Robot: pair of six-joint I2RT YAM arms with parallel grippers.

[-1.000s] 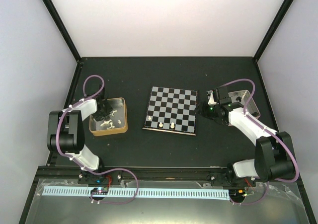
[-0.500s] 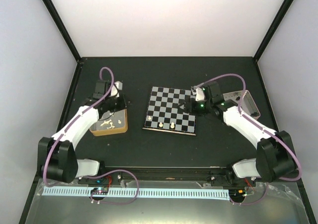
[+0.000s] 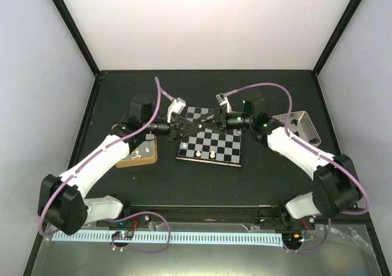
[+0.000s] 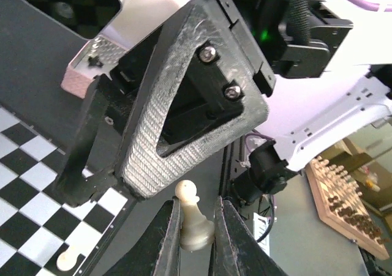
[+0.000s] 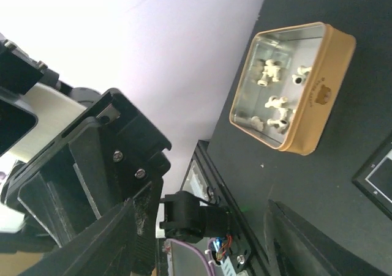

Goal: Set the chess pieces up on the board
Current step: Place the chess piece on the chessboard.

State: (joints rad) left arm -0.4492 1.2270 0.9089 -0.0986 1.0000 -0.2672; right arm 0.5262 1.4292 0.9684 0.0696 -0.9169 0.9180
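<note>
The board (image 3: 215, 142) lies mid-table with two cream-white chess pieces (image 3: 204, 155) on its near row. My left gripper (image 3: 193, 128) hangs over the board's far left part, shut on a cream-white pawn (image 4: 193, 216) held level by its base, head pointing out past its fingertips. My right gripper (image 3: 206, 122) faces it tip to tip, open with nothing between its jaws. In the left wrist view the right gripper's ribbed finger (image 4: 184, 104) fills the view just beyond the pawn. In the right wrist view the left gripper's black body (image 5: 92, 166) looms close at the left.
The gold-sided tin (image 5: 309, 114), left of the board, holds several white pieces (image 5: 272, 89) and is partly under my left arm in the top view. The pinkish-silver tin (image 3: 301, 127) stands right of the board. Three white pieces show on the board's edges.
Both arms swung from their tins to meet over the board's far left. The left gripper came with the pawn. The right gripper's jaws spread wider.
</note>
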